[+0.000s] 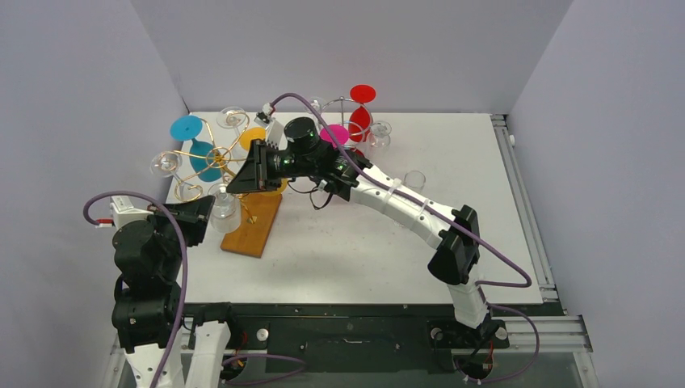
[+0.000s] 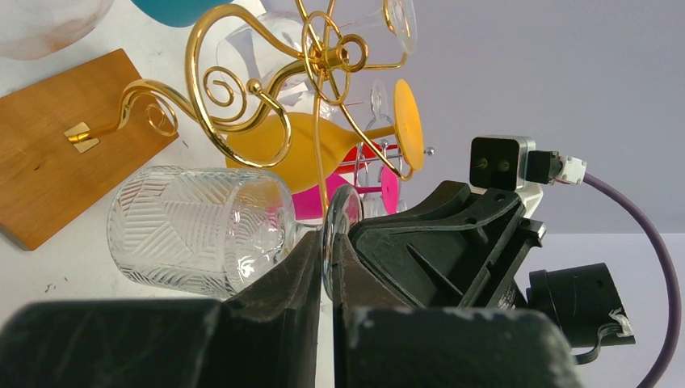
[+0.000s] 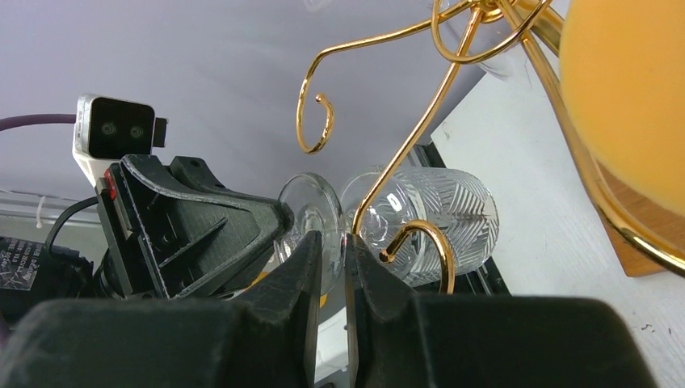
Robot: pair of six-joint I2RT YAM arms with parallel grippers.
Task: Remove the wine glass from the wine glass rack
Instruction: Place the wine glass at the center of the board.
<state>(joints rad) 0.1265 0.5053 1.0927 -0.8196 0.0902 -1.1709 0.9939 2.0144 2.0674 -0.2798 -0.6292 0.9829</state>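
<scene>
Grey walls close in a white table [image 1: 363,242]. At its near left corner the left gripper [image 2: 327,267] is clamped on the clear cut-pattern wine glass [image 2: 198,230]. Its black fingers [image 2: 275,283] pinch the thin round foot, which shows edge-on between them. The glass is upside down, with the bowl sticking out past one finger.

Directly over that hand curl the arms of the gold wire wine glass rack [image 2: 335,55]. In the right wrist view one arm crosses between the foot and the bowl. I cannot tell whether the stem is clear of its hook. Under and beside the bowl lies the rack's oblong wooden base [image 2: 48,153].

Facing the left gripper from the far side of the glass is the right gripper [image 3: 329,250]. Its fingers are drawn to a narrow slit, and I can see the foot of the glass between them.

Farther from the hand, an orange wine glass [image 2: 307,149] and a teal wine glass [image 1: 187,128] hang on the same rack. Well beyond them, at the back of the table, a second wire rack carries a red wine glass [image 1: 362,93] and a pink one. A small clear tumbler [image 1: 414,179] stands alone off to the right.
</scene>
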